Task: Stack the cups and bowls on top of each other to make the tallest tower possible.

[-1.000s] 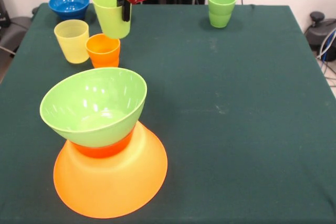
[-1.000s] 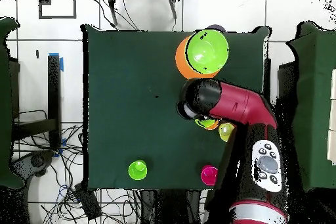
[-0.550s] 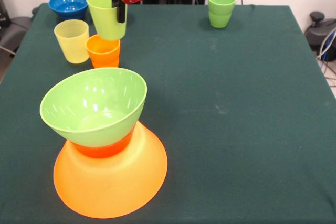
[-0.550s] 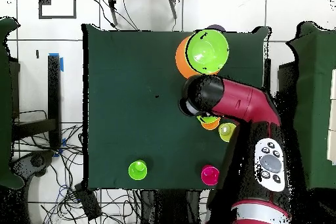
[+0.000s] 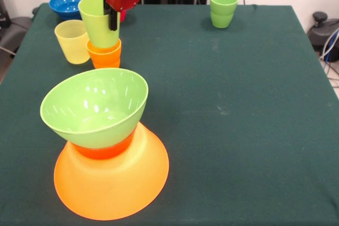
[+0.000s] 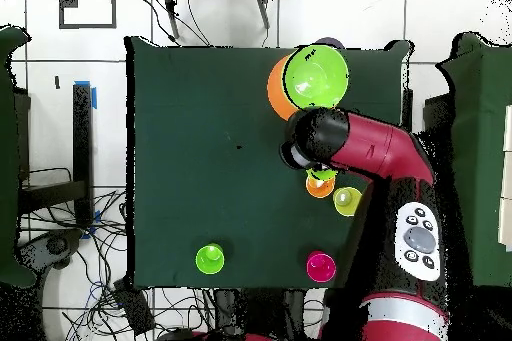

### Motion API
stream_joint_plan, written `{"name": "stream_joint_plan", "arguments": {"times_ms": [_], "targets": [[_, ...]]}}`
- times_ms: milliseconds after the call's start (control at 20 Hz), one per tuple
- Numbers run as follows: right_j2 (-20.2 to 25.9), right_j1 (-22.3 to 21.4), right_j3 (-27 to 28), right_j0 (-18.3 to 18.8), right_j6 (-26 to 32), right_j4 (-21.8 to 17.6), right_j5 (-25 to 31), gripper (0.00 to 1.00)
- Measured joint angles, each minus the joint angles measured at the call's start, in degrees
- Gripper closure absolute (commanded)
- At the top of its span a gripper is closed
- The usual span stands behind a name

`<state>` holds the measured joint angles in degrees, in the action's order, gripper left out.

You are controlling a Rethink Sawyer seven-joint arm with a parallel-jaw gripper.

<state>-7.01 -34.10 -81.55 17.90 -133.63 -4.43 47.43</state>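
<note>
We see the pincer (image 5: 112, 18) clamped on the rim of a lime green cup (image 5: 100, 20), one finger (image 5: 113, 19) running down the cup's outer wall, and the cup is held upright with its base just at the mouth of the orange cup (image 5: 105, 53); whether it touches or sits inside we cannot tell. Taking the orange cup as our landmark, the yellow cup (image 5: 73, 41) stands just beside it on the dark green tabletop (image 5: 233, 109), empty, and the small blue bowl (image 5: 69, 4) lies behind that one near the tabletop's far corner. In front of the orange cup stands the tower (image 5: 103, 146): a very large orange bowl (image 5: 114, 186) turned mouth down, a small orange-red bowl (image 5: 105, 151) on it, and a medium lime green bowl (image 5: 95, 108) nested in that, mouth up and empty. Well apart from the orange cup, across the tabletop, one darker green cup sits alone.
</note>
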Motion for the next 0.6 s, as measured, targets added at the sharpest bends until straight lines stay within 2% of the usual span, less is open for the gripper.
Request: {"name": "stream_joint_plan", "arguments": {"times_ms": [600], "targets": [[0.0, 1.1, 0.5, 0.1, 0.0, 0.0, 0.0, 1.0]]}}
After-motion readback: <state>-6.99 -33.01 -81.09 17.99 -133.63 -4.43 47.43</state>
